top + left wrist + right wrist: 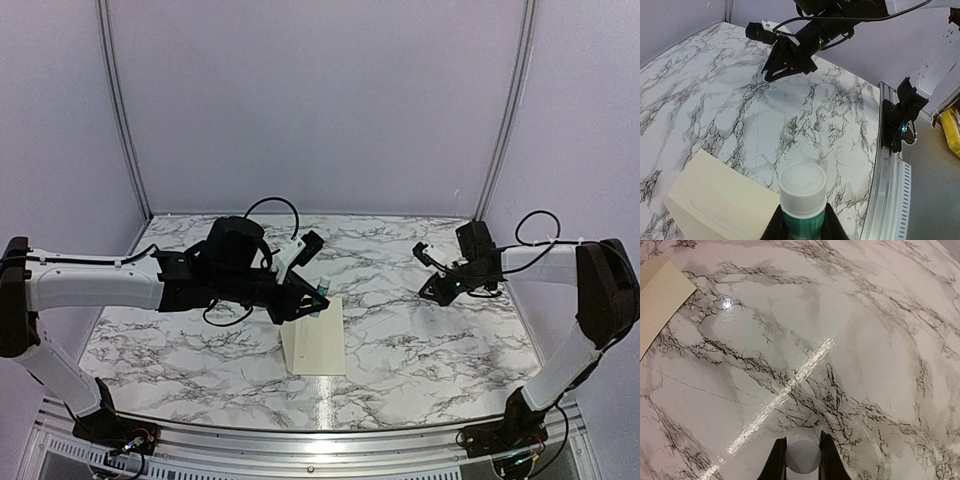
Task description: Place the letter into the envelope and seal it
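Evidently the sealing step is in hand: the cream envelope [318, 340] lies flat on the bench [440, 345] between the arms. No separate letter shows, so it is probably already inside. The left fingers [832, 230] hover at the envelope's far end, pinching a glue tube [802, 187] with a white top and green body. The right fingers [777, 462], well apart from the envelope, pinch a small round pale thing [802, 456], perhaps the cap. Next, the tube's glue end must come down onto the flap, which I cannot make out here.
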{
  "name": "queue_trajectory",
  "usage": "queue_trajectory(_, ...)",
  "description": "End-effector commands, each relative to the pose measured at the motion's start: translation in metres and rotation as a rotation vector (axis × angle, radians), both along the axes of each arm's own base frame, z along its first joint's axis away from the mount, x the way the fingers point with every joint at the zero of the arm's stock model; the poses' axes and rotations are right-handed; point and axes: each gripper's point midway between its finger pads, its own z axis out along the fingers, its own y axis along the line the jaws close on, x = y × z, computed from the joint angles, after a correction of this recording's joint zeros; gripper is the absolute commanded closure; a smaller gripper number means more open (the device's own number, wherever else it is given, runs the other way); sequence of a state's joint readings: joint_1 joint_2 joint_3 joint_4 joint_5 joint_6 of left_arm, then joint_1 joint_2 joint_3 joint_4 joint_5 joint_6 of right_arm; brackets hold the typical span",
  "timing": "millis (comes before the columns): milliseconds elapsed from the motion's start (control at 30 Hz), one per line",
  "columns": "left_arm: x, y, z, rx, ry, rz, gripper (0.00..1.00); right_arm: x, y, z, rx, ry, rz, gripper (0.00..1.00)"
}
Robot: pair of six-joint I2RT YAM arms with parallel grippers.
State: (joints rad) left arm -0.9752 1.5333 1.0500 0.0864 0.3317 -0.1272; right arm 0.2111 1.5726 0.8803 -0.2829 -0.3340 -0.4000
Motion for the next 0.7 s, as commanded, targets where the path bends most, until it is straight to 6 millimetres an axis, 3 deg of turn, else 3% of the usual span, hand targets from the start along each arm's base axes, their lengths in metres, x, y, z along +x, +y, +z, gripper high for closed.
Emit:
queue_trajectory(0,0.002,-0.004,0.009,-0.048,-0.021,-0.004,1.0,0.005,-0.004,-0.012,-0.002,0.012,-0.017,0.89)
queue_trajectory(433,0.004,-0.001,-0.004,-0.044,-0.006,-0.011,1.0,0.003,-0.005,-0.04,-0.019,0.094,-0.026,0.84)
queue_trajectory(667,0.004,0.0,-0.008,-0.038,0.001,-0.012,1.0,0.001,-0.004,-0.041,-0.011,0.113,-0.023,0.66)
